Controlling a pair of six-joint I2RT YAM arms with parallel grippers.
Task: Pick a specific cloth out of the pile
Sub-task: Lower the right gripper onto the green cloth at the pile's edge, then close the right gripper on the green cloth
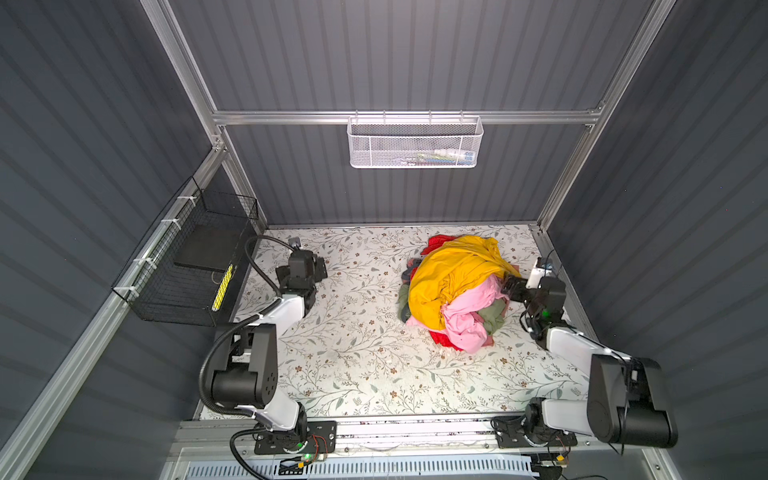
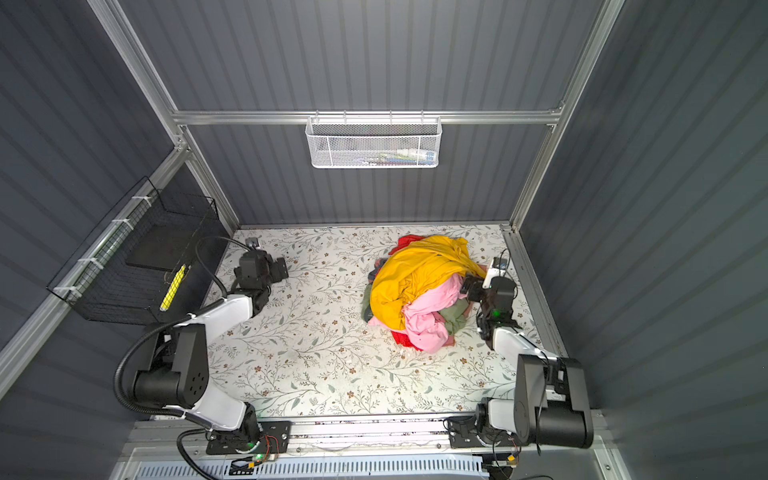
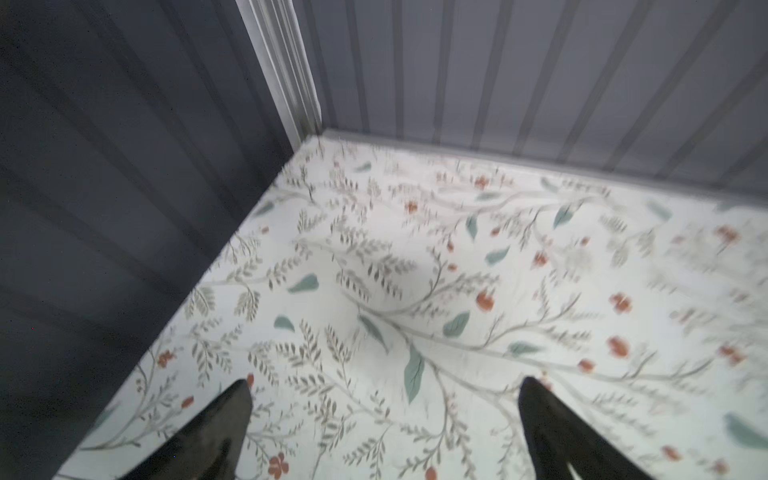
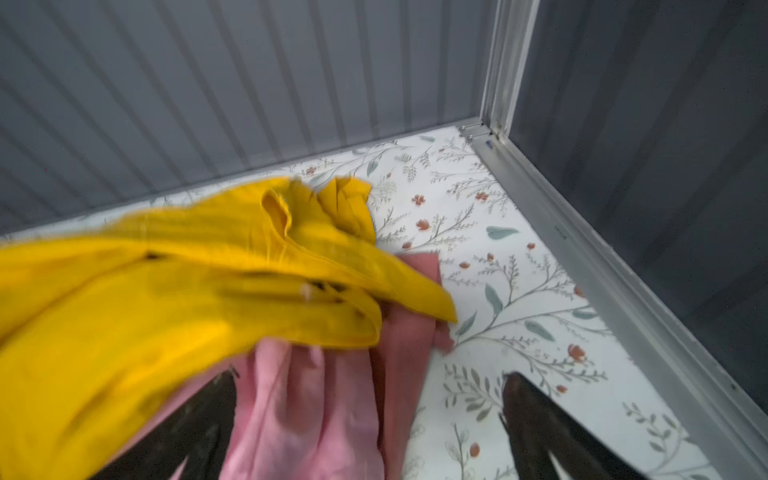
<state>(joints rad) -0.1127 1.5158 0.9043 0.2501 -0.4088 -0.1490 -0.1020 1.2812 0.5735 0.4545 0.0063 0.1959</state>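
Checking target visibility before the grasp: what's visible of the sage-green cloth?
The sage-green cloth is mostly buried low in the pile. A crumpled, soft patch shows on the pile's right side, under the pink garment; a similar green sliver peeks out left, beneath the yellow garment. It seems to lie on the floral table. Trim not visible.

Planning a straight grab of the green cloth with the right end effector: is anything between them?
Yes. The pink garment lies within the open right end effector and drapes over the green cloth; the yellow garment covers most of the rest. Only small green patches show.
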